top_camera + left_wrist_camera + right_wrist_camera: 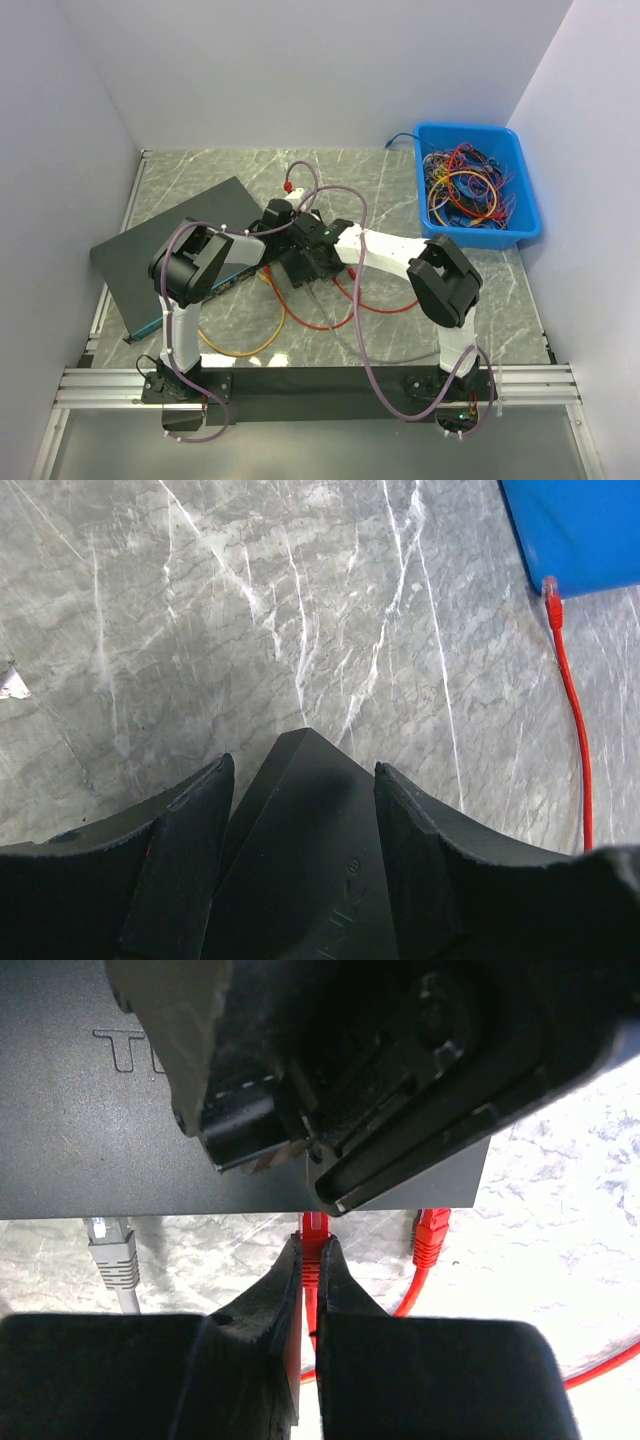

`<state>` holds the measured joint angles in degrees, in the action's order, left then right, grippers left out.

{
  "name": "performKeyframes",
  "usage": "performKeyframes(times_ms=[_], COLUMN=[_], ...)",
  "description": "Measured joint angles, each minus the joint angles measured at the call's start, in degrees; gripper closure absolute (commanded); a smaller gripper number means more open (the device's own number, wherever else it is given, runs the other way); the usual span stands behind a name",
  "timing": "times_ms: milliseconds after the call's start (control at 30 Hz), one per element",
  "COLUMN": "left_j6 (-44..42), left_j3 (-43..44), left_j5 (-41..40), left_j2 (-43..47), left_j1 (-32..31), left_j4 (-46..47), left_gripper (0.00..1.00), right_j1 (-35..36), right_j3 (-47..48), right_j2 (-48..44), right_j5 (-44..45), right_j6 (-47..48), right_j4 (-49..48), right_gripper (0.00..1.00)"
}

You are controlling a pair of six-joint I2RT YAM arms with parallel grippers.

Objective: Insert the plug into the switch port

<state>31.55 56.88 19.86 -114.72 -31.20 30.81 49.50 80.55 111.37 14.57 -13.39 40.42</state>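
The black switch is near the middle of the table. My left gripper holds it by a corner; in the left wrist view the fingers press both sides of the switch corner. My right gripper is shut on a red plug, whose tip is at the port edge of the switch, under the left gripper body. Whether the plug is fully seated is hidden. In the top view the right gripper is at the switch's front edge.
A second red plug and a grey plug sit in neighbouring ports. Red and orange cables loop on the table in front. A blue bin of cables stands at the back right. A loose red cable lies near it.
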Motion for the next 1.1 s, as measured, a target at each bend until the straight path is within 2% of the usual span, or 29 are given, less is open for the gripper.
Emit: performKeyframes(times_ms=[600,1100], left_j6=[-1.14,-3.50], left_j3=[1.07,3.80], left_j5=[-4.42,-4.76], left_j2=[-0.72,-2.49], left_j1=[-1.29,-2.84], left_j4=[-0.04,-0.59], left_gripper=[0.35,0.36], right_j1=[-0.72,-2.89], right_j3=[-7.23,-12.61], right_j2=[-1.60,-5.09], right_j5=[5.55,5.70], right_j6=[-6.38,-3.67], right_j4=[-9.57,-14.62], right_gripper=[1.00,1.00])
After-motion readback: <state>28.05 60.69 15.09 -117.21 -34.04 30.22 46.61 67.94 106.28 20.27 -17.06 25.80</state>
